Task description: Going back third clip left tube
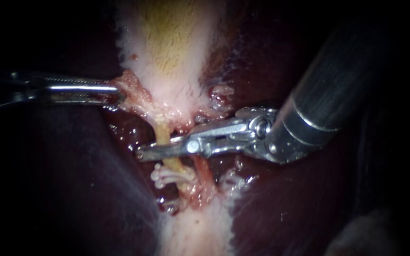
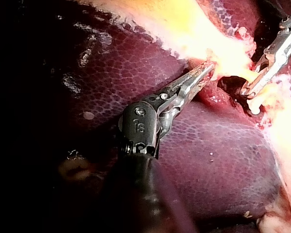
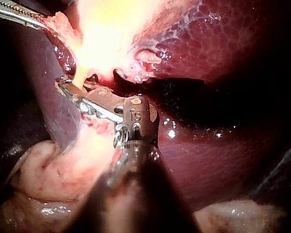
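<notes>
In the endoscope view my left instrument (image 1: 118,93) is clenching the gallbladder (image 1: 167,42) edge, and my right instrument (image 1: 153,149) is lying across the left tube (image 1: 163,132), just gallbladder-side of the white clips (image 1: 172,174). In the left wrist view the right instrument's jaws are showing a gap, released astride the tube. In the right wrist view they are touching it. I judge the retreat is in hand, and the next move calls for backing straight off without snagging

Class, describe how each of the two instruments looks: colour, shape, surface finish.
Left instrument: slim, silver, fine-toothed jaws on a black wrist block and dark shaft. Right instrument: broader shiny steel tip with a round pivot pin, grey collar, thick dark shaft.
</notes>
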You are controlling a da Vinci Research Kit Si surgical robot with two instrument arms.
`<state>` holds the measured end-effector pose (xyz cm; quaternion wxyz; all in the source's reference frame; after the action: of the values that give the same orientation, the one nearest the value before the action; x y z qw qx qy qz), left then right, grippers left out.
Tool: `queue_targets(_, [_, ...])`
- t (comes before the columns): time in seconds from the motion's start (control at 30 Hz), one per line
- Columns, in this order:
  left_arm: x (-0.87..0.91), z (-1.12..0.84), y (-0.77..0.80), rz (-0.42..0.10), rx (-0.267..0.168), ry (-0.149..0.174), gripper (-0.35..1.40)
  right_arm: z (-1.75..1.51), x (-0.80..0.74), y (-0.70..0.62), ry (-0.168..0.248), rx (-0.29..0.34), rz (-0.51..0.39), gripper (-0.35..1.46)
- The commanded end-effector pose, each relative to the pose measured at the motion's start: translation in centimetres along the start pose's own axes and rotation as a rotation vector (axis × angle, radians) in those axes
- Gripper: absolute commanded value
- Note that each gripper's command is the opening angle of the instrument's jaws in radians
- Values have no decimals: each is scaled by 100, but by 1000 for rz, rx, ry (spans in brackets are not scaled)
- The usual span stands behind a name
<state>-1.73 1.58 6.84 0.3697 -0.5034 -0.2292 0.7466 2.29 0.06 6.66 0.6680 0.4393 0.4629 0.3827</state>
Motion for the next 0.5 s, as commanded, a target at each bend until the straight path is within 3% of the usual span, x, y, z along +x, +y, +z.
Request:
queue_targets(0.03, [0, 0, 0, 0, 0, 0, -35, 0, 0, 0, 0, 0, 0, -35])
queue_targets(0.1, [-1, -1, 1, 0, -1, 0, -35, 1, 0, 1, -2, -2, -6, -35])
queue_targets(0.23, [-1, -2, 1, 1, -1, 0, -35, 8, -1, 2, 2, 60, -42, 36])
queue_targets(0.33, [-2, -2, 1, 1, -1, 0, -35, 15, -3, 3, 24, 83, -45, 46])
queue_targets(0.5, [-3, -3, 1, 1, -1, 0, -35, 21, -14, 8, 22, 85, -54, 47])
